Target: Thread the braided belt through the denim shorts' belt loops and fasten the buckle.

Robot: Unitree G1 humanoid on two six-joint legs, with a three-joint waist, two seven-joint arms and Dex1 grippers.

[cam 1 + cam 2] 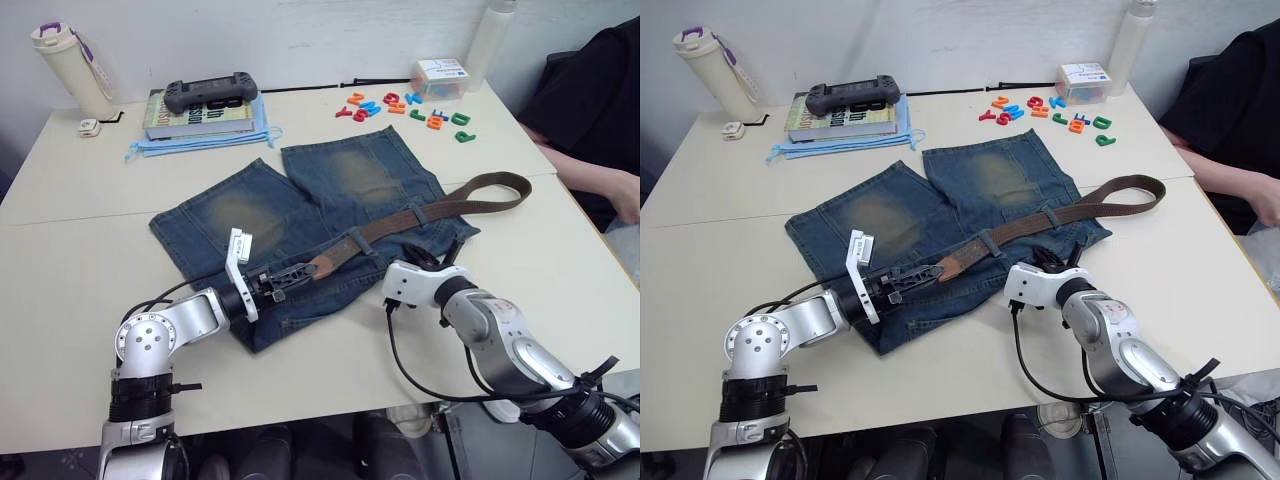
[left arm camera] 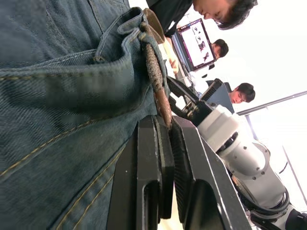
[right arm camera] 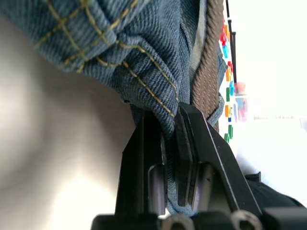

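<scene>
The denim shorts point(image 1: 300, 210) lie flat mid-table, waistband toward me. The braided belt point(image 1: 400, 220) runs along the waistband under two belt loops point(image 1: 353, 238) and curls into a loop off the shorts to the right. My left gripper point(image 1: 305, 269) is shut on the belt's tan tip point(image 1: 322, 262); the left wrist view shows the strap point(image 2: 156, 81) pinched between the fingers point(image 2: 153, 143). My right gripper point(image 1: 428, 258) is shut on the waistband's right end, with denim point(image 3: 120, 43) clamped beside the strap point(image 3: 208, 72). I cannot make out the buckle.
At the back left stand a bottle point(image 1: 70, 65) and a book point(image 1: 200, 115) with a game controller point(image 1: 210, 93) on it. Coloured letters point(image 1: 410, 108) and a small box point(image 1: 440, 78) lie back right. A person's arm point(image 1: 600, 180) rests at the right edge.
</scene>
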